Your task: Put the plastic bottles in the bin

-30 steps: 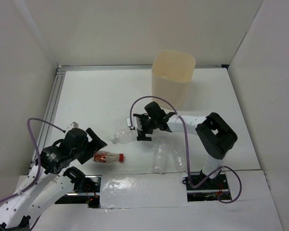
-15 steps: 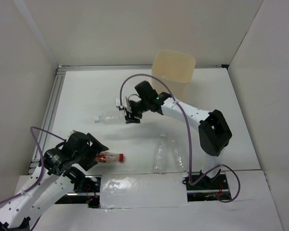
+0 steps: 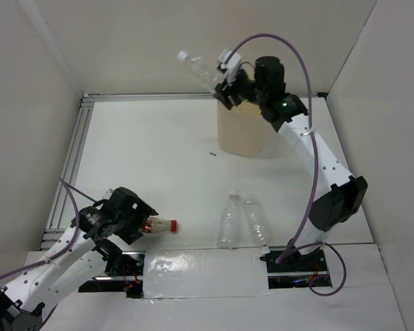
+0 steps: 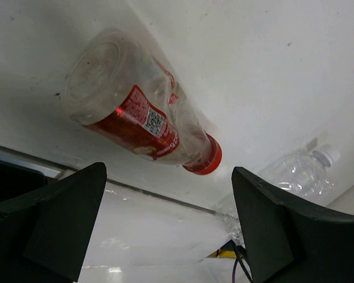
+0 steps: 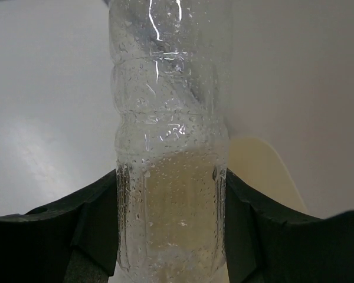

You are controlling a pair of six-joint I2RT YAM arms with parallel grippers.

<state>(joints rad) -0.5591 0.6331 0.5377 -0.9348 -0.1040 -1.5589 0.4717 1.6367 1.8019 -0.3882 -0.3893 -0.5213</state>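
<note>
Pickup is the near business: the left gripper (image 4: 168, 177) is spread wide and empty, and the red-labelled bottle (image 4: 135, 121) lies on its side on the table (image 3: 145, 152) just ahead of the gap. It probably needs to advance and close across the body. Beside the right arm's base lie a white-capped bottle (image 3: 228, 222) and a second white-capped bottle (image 3: 257, 222), both waiting. Farthest off, the right gripper (image 3: 224, 86) is clamped on a clear bottle (image 5: 168, 147), raised above the bin (image 3: 238, 134). Its capped end juts left past the rim, so I judge it should move farther over the mouth before letting go.
</note>
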